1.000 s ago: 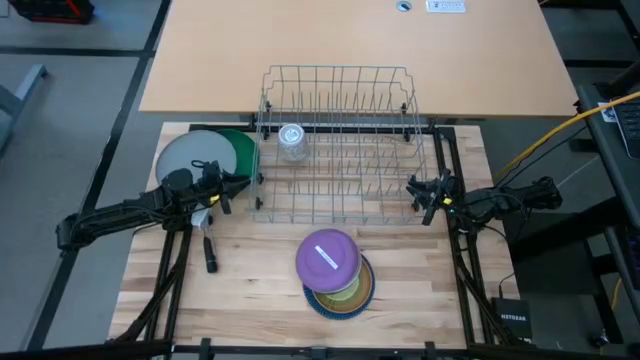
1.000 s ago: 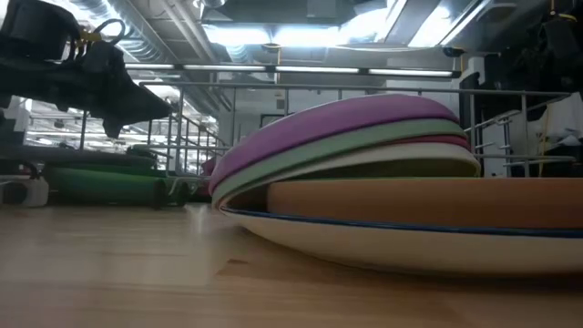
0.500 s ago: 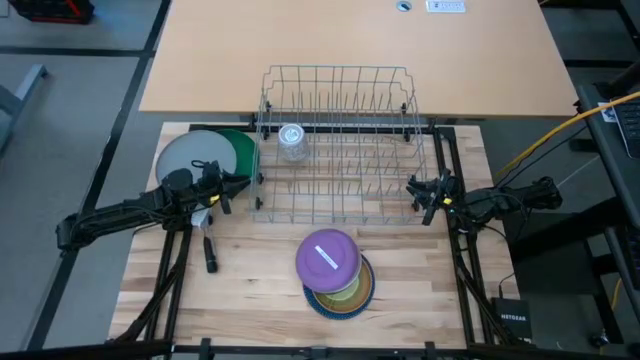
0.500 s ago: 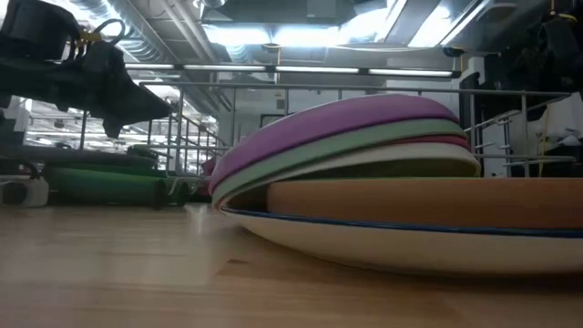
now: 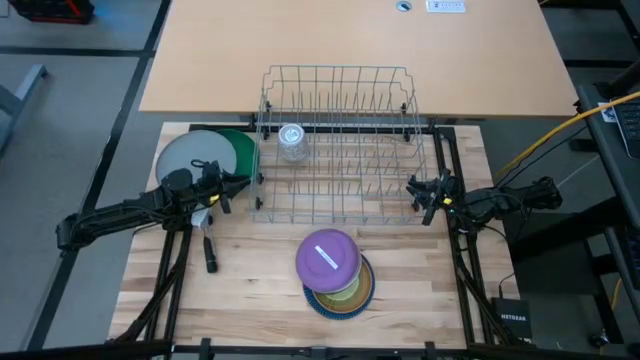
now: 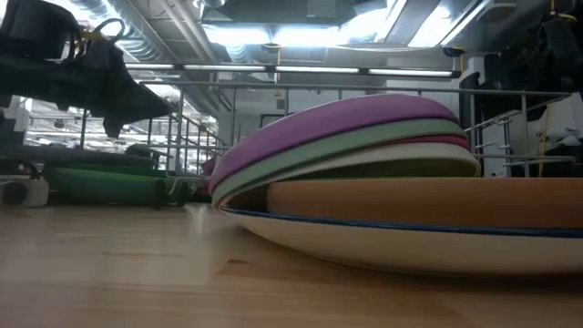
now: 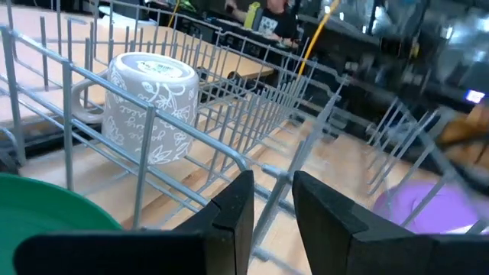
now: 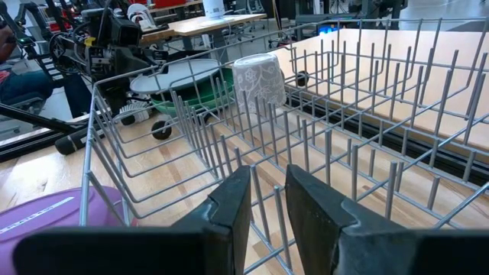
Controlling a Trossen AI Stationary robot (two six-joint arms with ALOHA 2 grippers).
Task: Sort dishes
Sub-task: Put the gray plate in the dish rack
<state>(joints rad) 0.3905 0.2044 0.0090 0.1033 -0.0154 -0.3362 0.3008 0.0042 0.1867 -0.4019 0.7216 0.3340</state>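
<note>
Flanking wire rack (image 5: 340,140): both grippers' jaws slightly apart, empty; round plastic dishes (image 5: 334,272) stacked.

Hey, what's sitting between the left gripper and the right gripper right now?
The wire dish rack spans the gap between left gripper and right gripper, seen in the high view.

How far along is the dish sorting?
Barely begun. Done: nothing visibly sorted; the wire rack holds only an upturned cup. In hand: nothing; left gripper and right gripper hover empty at the rack's ends. Left: the purple-topped stack and the grey and green plates.
</note>
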